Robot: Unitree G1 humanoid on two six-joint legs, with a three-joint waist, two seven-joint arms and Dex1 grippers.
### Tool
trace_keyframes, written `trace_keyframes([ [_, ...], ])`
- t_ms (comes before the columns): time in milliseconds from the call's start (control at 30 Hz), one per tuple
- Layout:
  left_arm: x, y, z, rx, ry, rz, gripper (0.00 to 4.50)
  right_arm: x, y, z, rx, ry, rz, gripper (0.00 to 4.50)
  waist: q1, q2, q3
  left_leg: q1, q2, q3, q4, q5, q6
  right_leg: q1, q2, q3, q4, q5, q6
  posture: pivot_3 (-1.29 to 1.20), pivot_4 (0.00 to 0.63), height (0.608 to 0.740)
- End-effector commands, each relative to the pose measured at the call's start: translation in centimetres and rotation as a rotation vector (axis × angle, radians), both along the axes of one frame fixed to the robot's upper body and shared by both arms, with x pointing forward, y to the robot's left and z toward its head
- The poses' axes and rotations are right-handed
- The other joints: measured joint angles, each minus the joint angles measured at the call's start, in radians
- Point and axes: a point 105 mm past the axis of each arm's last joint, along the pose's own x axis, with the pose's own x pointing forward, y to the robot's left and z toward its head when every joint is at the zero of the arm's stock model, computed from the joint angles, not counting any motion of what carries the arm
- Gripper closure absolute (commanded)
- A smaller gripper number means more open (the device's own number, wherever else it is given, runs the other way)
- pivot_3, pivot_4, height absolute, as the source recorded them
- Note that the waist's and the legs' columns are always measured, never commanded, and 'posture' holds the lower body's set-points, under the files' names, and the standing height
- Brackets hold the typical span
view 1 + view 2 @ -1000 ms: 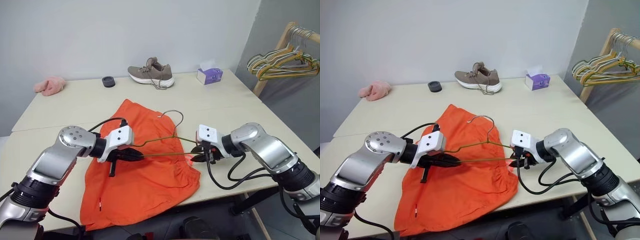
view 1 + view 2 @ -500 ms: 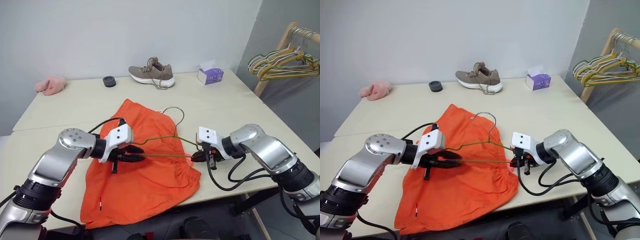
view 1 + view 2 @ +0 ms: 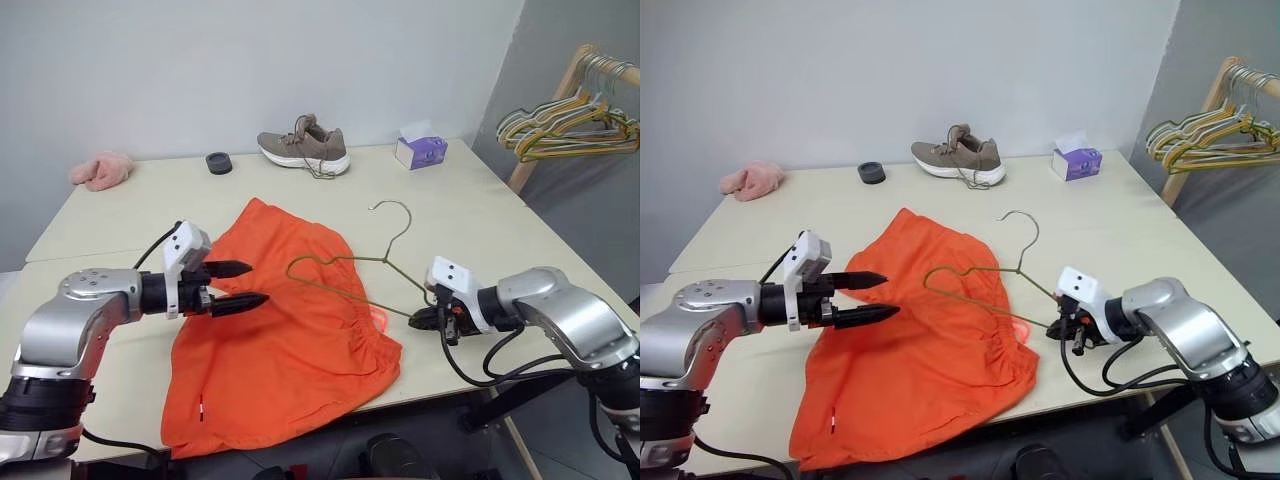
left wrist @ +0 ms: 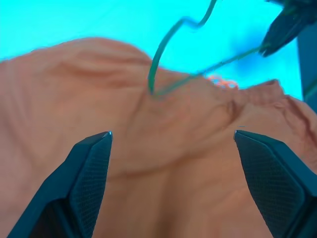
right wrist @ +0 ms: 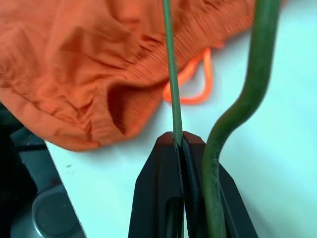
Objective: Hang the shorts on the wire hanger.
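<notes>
Right tool: the right tool, near the surface's front right edge, is pinched tight on one end of the wire hanger, with thin wire running straight out from between its closed fingers.
Left tool: the left tool hangs spread wide and empty above the left side of the shorts, touching neither cloth nor wire.
Hanger: held at one corner alone, it juts out over the shorts with its hook toward the middle of the surface and its far end free.
Shorts: the orange shorts lie flat at the front edge of the surface, one leg hanging over it, and the waistband and drawstring just beside the right tool.
Risk, swing: with a single pinch so far from the middle, the wire looks likely to twist or droop, and its free end could snag the cloth.
Risk, slip: a thin round wire may roll in that grip if the shorts are pulled against it.
Risk, slide: tugging the cloth could drag more of the shorts off the front edge.
Surroundings: a shoe, a tissue box and a small dark ring line the far edge, a pink cloth sits at the far left corner, and a rack of hangers stands off the right side.
Obstructions: all stand well apart from the shorts; only the hanger lies between the left tool and the waistband.
</notes>
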Motion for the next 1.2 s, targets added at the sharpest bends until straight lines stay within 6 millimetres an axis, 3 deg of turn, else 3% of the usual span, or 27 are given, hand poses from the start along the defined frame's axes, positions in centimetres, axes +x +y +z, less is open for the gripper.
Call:
trace_keyframes([
  [33, -0.4, 0.9, -0.5, 0.042, -0.003, 0.007, 0.35, 0.0, -2.3, 1.0, -0.008, -0.039, -0.111, 4.5, -0.001, 0.0, 0.0, 0.0, 0.0, 0.0, 0.0, 0.0, 0.0, 0.0, 0.0, 0.0, 0.0, 0.0, 0.0, -0.31, 0.0, 0.74],
  [267, -0.3, 1.2, -1.9, 0.118, -0.006, -0.006, 0.35, -1.4, -7.8, -1.0, -0.117, 0.022, -0.272, 4.5, -0.007, -0.001, 0.0, 0.0, 0.0, 0.001, 0.0, 0.0, 0.0, 0.0, 0.0, 0.0, 0.0, 0.0, 0.0, -0.32, 0.0, 0.74],
  [400, -0.1, 1.1, -1.7, 0.125, -0.021, -0.013, 0.35, -3.2, -9.2, -2.0, -0.165, 0.103, -0.265, 4.5, -0.016, -0.001, 0.0, 0.001, 0.0, 0.002, 0.0, 0.0, 0.0, 0.0, 0.0, 0.0, 0.0, 0.0, 0.0, -0.32, 0.0, 0.74],
  [567, 0.0, 0.9, -1.7, 0.126, -0.025, -0.019, 0.35, -4.4, -8.7, -2.3, -0.16, 0.152, -0.203, 4.5, -0.038, -0.001, 0.0, 0.001, 0.0, 0.002, 0.0, 0.0, 0.0, 0.0, 0.0, 0.001, 0.0, 0.0, 0.0, -0.32, 0.0, 0.74],
  [1033, 0.2, 1.1, -1.7, 0.136, -0.041, 0.0, 0.35, -4.2, -4.9, -0.6, -0.053, 0.16, -0.065, 4.5, -0.042, -0.001, 0.0, 0.001, 0.0, 0.002, 0.0, 0.0, 0.0, 0.0, 0.0, 0.001, 0.0, 0.0, 0.0, -0.3, 0.0, 0.74],
  [1200, 0.2, 1.1, -1.8, 0.139, -0.042, 0.008, 0.35, -5.1, -3.9, -1.5, -0.05, 0.191, -0.03, 4.5, -0.036, -0.001, 0.0, 0.0, 0.001, 0.001, 0.0, 0.0, 0.0, 0.0, 0.0, 0.001, -0.001, 0.0, 0.0, -0.3, 0.0, 0.74],
])
